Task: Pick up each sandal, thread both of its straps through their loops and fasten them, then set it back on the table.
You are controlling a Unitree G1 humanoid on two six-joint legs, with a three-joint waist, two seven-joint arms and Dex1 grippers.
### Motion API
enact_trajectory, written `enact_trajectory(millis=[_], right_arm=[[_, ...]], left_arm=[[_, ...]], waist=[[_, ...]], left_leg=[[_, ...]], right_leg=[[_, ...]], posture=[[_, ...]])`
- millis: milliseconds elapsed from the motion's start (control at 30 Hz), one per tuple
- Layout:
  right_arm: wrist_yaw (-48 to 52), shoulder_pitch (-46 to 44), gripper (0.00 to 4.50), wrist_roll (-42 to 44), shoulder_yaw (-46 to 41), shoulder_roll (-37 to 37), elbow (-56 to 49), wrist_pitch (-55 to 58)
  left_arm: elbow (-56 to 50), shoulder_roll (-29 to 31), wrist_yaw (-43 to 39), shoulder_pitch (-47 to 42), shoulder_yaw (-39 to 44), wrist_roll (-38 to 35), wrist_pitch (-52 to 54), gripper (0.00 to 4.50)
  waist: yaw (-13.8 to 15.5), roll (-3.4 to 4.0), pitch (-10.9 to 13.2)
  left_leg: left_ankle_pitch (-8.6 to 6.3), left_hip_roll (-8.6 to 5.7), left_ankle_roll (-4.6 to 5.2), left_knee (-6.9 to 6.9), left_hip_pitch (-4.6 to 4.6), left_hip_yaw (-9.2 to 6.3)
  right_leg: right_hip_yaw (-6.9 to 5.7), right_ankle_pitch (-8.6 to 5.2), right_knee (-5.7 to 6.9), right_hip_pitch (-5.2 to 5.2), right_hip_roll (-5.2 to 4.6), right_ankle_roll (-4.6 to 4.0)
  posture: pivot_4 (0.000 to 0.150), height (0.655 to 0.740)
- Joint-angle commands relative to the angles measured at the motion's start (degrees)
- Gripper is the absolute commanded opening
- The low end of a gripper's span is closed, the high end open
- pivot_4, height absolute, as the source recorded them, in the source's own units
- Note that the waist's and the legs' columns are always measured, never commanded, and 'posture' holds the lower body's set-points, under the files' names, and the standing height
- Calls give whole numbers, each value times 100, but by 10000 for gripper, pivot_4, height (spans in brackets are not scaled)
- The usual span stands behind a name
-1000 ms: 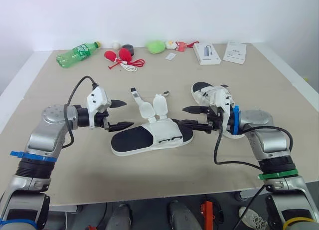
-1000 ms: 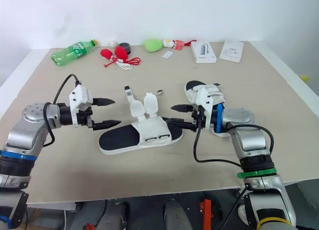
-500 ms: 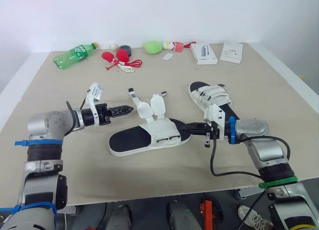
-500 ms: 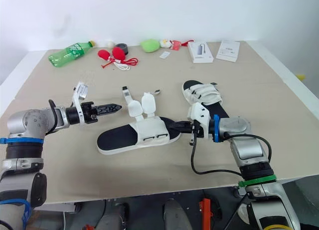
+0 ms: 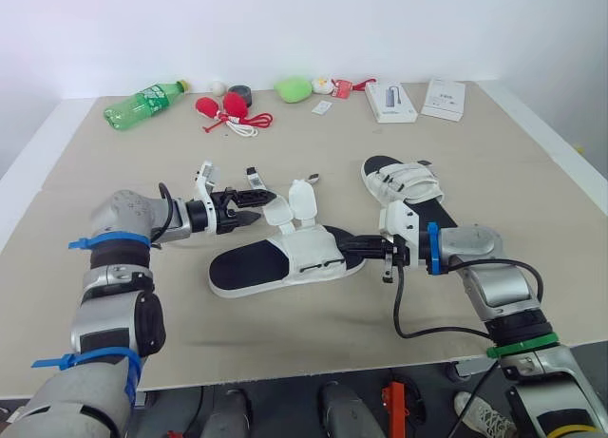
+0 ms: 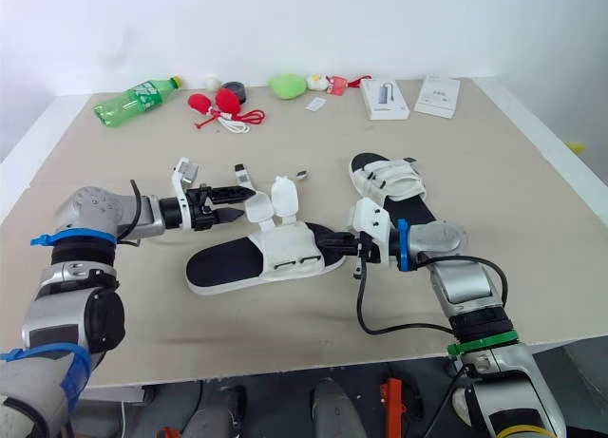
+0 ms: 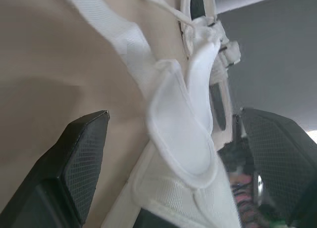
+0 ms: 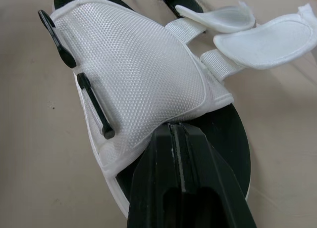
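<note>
1. From the head: an unfastened sandal [image 5: 275, 264] lies in the middle of the table [image 5: 285, 348], toe toward the robot's right. Its two white flaps [image 5: 304, 199] are thrown open on the far side. The left gripper [image 5: 252, 214] sits low over the table, right at the flap nearer to it. The right gripper [image 5: 350, 243] reaches in at the sandal's toe end. A second sandal [image 5: 408, 186], with its straps lying across it, rests just beyond the right arm. Along the far edge of the table I see a green bottle [image 5: 145, 103], some red things and two white boxes.
2. From the left wrist: the fingers [image 7: 81, 159] stand wide apart, with a flap in the gap between them. I can't tell whether either finger touches it.
3. From the right wrist: the two fingers are pressed together to a thin seam. Their tip is over the black insole, right against the edge of the white mesh upper [image 8: 138, 74]; whether it presses down, I can't tell. Two black loops [image 8: 94, 109] on the side of the upper stand unthreaded. Both flaps lie beyond the upper, out over the table.
</note>
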Motion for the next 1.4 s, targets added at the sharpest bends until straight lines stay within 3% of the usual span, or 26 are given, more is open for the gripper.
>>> enact_trajectory(millis=[33,633,733,967,1100,1267,1400], right_arm=[[-6,-46,500,16,-61,-4,-177,-105],[-100,164,500,-33,-110,-140,-432,-95],[-114,207,0,-42,-118,-156,-475,-87],[-131,245,0,-28,-100,-179,-553,-53],[-107,253,0,-28,-78,-186,-566,-61],[-102,217,0,-48,-52,-171,-517,-76],[-68,201,0,-61,-22,-170,-490,-90]], left_arm=[[526,-6,59,-343,262,36,-354,43408],[2159,-399,-151,-1178,439,547,-2433,43408],[2308,-460,-2,-1221,535,572,-2709,33856],[2203,-488,-551,-1224,89,1039,-3028,421],[1669,-496,-1290,-1089,-586,1550,-3601,421],[104,-466,-2186,-436,-1527,2093,-4728,421],[-1611,-247,-2695,541,-2364,2860,-6990,421]], waist=[[0,0,0],[6,-1,1],[6,-2,1],[6,-2,1],[6,-2,2],[5,-2,2],[8,-2,2]], left_leg=[[0,0,0,0,0,0],[1,-3,-3,-3,-4,0],[2,-4,-4,-2,-6,0],[2,-4,-4,-3,-6,0],[2,-4,-5,-3,-8,-1],[3,-4,-7,-6,-8,0],[3,-1,-7,-8,-8,0]], right_leg=[[0,0,0,-1,0,0],[0,-2,-1,-2,-1,3],[0,-2,-1,-2,-3,3],[0,-2,-1,-3,-2,4],[0,-2,-1,-5,-2,4],[1,-1,-3,-5,-2,2],[3,-1,-4,-4,-2,0]], posture=[[1500,7400],[1500,7400],[1500,7400],[1500,7400],[1500,7400],[1500,7400],[1500,7400]])
